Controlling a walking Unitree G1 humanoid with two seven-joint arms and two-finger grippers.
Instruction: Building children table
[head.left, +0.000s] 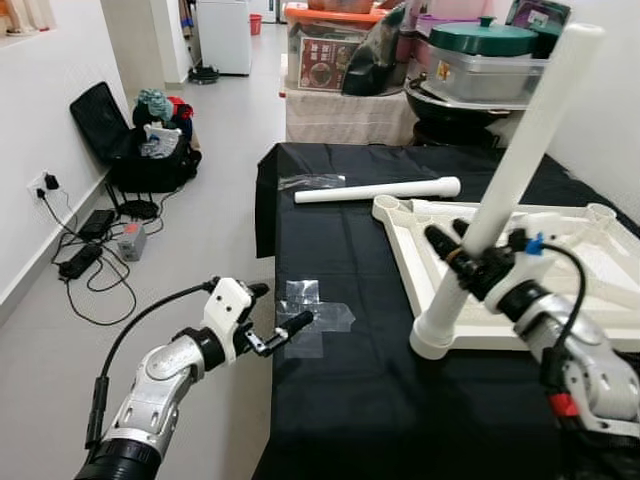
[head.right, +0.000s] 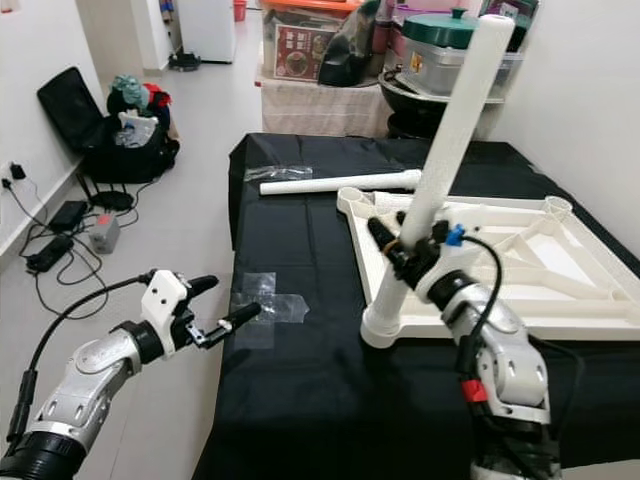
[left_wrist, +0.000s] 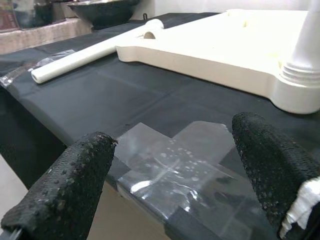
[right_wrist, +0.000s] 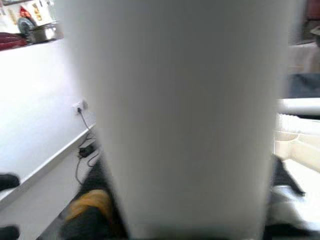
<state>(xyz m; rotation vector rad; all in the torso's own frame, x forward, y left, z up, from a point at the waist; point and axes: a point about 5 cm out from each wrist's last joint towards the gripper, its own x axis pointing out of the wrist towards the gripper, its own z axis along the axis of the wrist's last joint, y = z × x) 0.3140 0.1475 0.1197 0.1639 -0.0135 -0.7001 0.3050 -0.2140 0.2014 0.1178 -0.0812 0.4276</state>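
Nearest the head camera, the left claw hangs off the table's near-left edge, its fingers spread apart just short of clear tape patches stuck on the black cloth covering the table. To the right, the right claw pinches an upright white leg, which tilts and stands in the corner socket of the upturned white tabletop. A second white leg lies flat on the cloth beyond it, beside a strip of clear tape.
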